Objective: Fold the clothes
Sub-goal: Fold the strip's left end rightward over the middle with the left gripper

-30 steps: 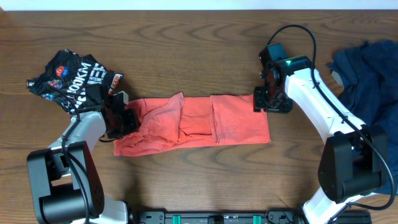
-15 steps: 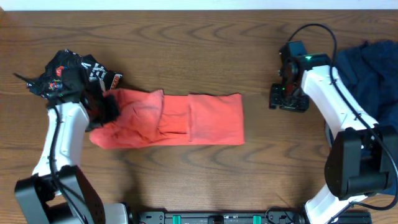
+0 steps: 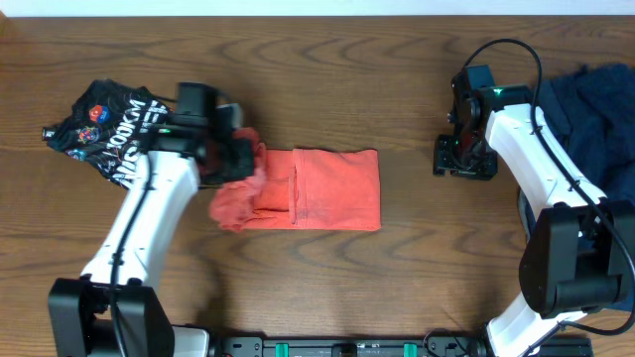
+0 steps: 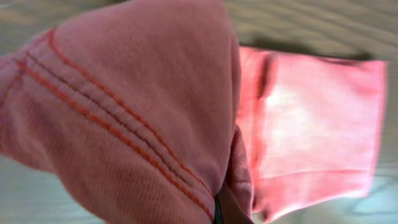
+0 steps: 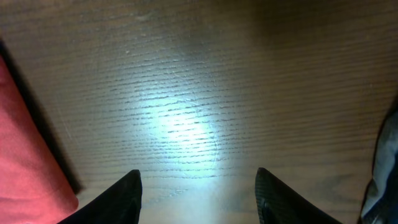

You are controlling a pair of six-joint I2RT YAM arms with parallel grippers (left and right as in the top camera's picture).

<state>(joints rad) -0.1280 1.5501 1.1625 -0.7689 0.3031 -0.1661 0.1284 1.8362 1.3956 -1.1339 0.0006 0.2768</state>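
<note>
The coral-red T-shirt (image 3: pixel 332 188) lies folded into a band at the table's middle. My left gripper (image 3: pixel 241 159) is shut on its left end and holds that end bunched up over the band; in the left wrist view the lifted cloth (image 4: pixel 124 106) fills the frame, with the flat part (image 4: pixel 311 124) beyond. My right gripper (image 3: pixel 464 164) is open and empty, right of the shirt, over bare wood (image 5: pixel 199 180); the shirt's edge (image 5: pixel 25 162) shows at the left there. A black printed T-shirt (image 3: pixel 104 129) lies at the far left. A navy T-shirt (image 3: pixel 585 109) lies at the far right.
The wooden table (image 3: pixel 327 69) runs bare along the back. The navy cloth's edge (image 5: pixel 385 162) shows at the right of the right wrist view, close to my right arm.
My left gripper has carried the shirt's left end to the right, over the band, shortening it. The right gripper has let go of the right end and drawn off to the right.
</note>
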